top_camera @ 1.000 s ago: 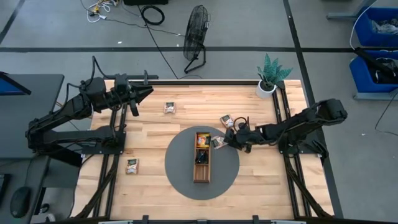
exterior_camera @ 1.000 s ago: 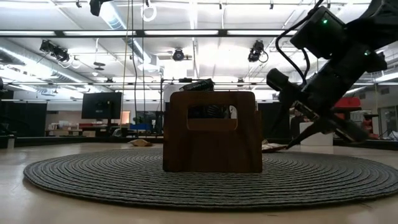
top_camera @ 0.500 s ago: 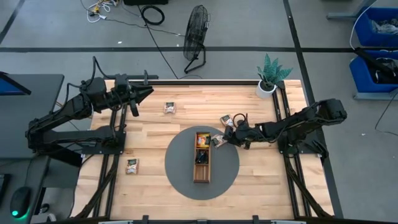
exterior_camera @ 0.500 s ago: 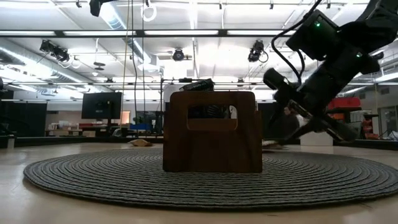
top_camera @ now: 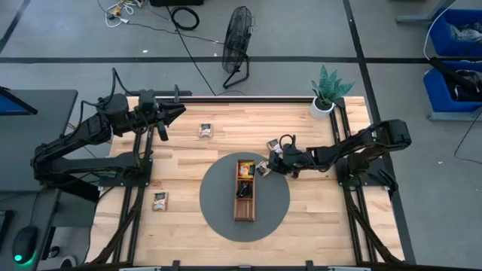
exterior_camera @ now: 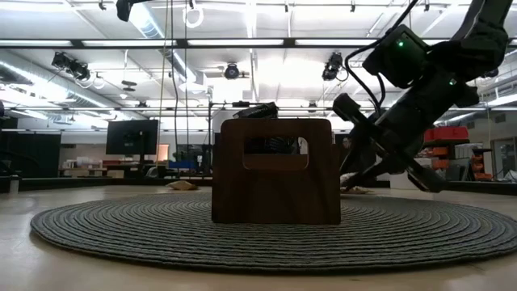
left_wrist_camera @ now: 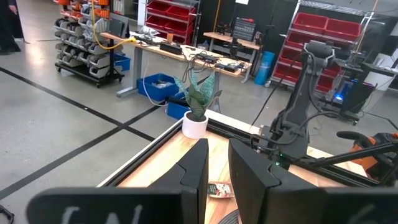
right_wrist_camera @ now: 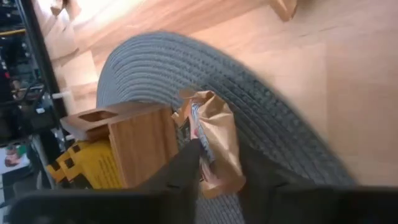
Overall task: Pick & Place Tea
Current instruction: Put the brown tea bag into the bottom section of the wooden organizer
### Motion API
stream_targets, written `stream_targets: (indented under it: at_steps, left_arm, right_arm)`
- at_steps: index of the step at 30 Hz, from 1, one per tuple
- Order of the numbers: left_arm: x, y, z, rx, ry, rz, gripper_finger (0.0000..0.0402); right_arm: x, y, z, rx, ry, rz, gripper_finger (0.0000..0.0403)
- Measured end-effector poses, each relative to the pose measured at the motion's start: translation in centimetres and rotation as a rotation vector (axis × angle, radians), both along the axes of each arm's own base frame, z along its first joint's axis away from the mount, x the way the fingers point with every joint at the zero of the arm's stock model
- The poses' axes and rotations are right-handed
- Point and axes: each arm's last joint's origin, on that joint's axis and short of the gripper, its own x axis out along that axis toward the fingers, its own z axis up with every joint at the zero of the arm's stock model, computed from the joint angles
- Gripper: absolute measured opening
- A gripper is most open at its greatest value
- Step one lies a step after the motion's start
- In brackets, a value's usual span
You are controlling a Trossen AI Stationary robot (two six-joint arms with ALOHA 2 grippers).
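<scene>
Wood table [top_camera: 301, 218] with round grey mat [top_camera: 218, 214] and wooden tray [top_camera: 245, 190], fan [top_camera: 239, 30] on floor at 12 o'clock, left gripper [top_camera: 178, 113] idle at 10 o'clock with fingers near-closed and empty, right gripper [top_camera: 265, 168] low at the tray's 2 o'clock, closing on tan tea sachet [right_wrist_camera: 214, 146].

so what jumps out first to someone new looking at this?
The right gripper at the tray's far end on the round mat, jaws closing on a tan sachet beside it. Next, the left gripper, idle high at the table's back left corner. Loose sachets lie on the wood: one at the back, one front left.
</scene>
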Motion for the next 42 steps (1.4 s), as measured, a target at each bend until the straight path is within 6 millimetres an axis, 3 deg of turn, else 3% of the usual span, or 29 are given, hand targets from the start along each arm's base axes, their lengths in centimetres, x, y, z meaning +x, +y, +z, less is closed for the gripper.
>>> stream_targets:
  at_steps: [5, 7, 13, 29, 35, 42]
  left_arm:
    - [0.0, 0.0, 0.0, -0.001, -0.001, 0.0, 0.0064]
    - [0.0, 0.0, 0.0, -0.001, -0.001, 0.0, 0.0064]
    - [0.0, 0.0, 0.0, -0.031, -0.015, 0.002, 0.0064]
    - [0.7, 0.2, -0.3, -0.163, -0.046, -0.007, 0.0064]
    - [2.3, 0.4, -1.0, -0.321, -0.028, -0.113, 0.0064]
    - [5.8, 0.9, -3.1, -0.633, 0.06, -0.265, 0.0064]
  right_arm:
    - [0.0, -0.1, 0.2, -0.015, -0.01, -0.018, 0.0024]
    - [0.0, -0.1, 0.4, -0.033, -0.015, -0.007, 0.0011]
    - [-0.3, 0.0, 1.8, -0.05, -0.058, 0.026, 0.001]
    - [-3.7, 0.0, 8.8, -0.199, -0.145, 0.077, 0.0002]
    - [-3.0, 0.1, 13.1, -0.326, -0.177, 0.223, 0.0002]
    - [-2.3, 0.5, 17.2, -0.387, -0.176, 0.448, 0.0001]
